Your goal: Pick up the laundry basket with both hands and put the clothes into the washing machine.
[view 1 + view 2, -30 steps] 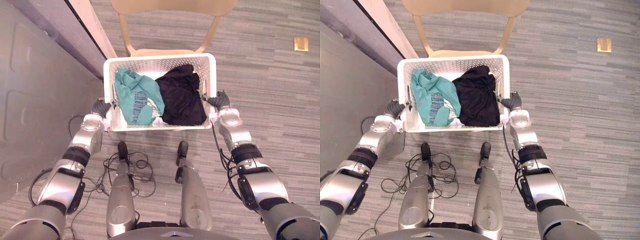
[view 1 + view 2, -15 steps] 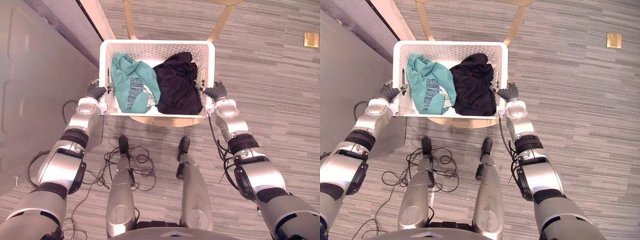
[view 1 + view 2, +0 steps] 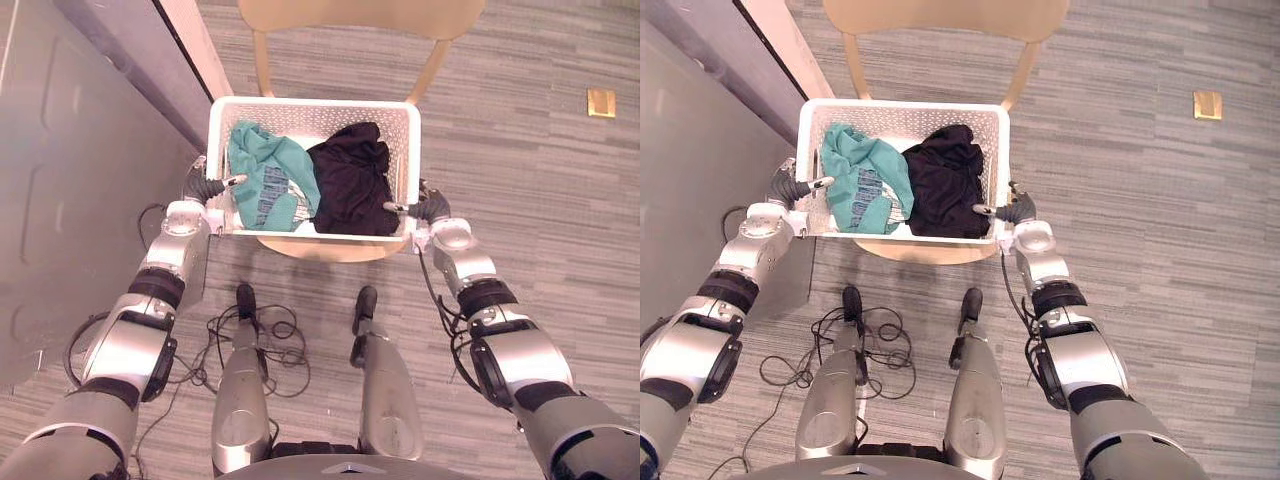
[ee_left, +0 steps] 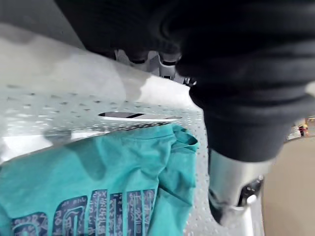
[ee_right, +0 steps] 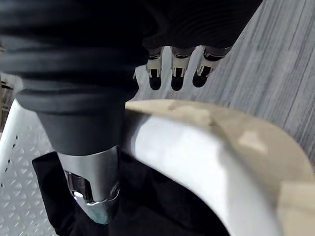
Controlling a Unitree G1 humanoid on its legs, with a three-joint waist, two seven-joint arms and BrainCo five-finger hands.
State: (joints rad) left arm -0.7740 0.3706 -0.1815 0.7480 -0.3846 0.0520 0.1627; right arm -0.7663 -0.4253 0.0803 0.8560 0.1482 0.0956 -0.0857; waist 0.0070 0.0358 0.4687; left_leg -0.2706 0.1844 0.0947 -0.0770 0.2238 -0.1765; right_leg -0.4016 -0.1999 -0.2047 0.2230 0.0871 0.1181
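Your left hand point(image 3: 205, 188) has let go of the basket point(image 3: 312, 102) at its left wall near the front corner, and your right hand point(image 3: 432, 208) has let go at the right wall opposite. Both are open at the rim. The head views show little more than a thumb extended over each side. The left wrist view adds that its thumb point(image 4: 231, 187) lies inside the basket against the dotted wall while the fingers point(image 4: 160, 61) are spread open outside the rim. The right wrist view shows the same split, thumb point(image 5: 93, 182) inside and fingers point(image 5: 172, 73) outside. The basket is white plastic, rectangular, with perforated walls, and sits level over the seat of the wooden chair point(image 3: 360, 15). It rests there. Inside it, a teal shirt point(image 3: 262, 175) with a printed patch fills the left half and a crumpled black garment point(image 3: 350, 185) the right, the two touching mid-basket. Beyond the basket stands the chair's backrest. A grey panel point(image 3: 60, 180) runs along the basket's left.
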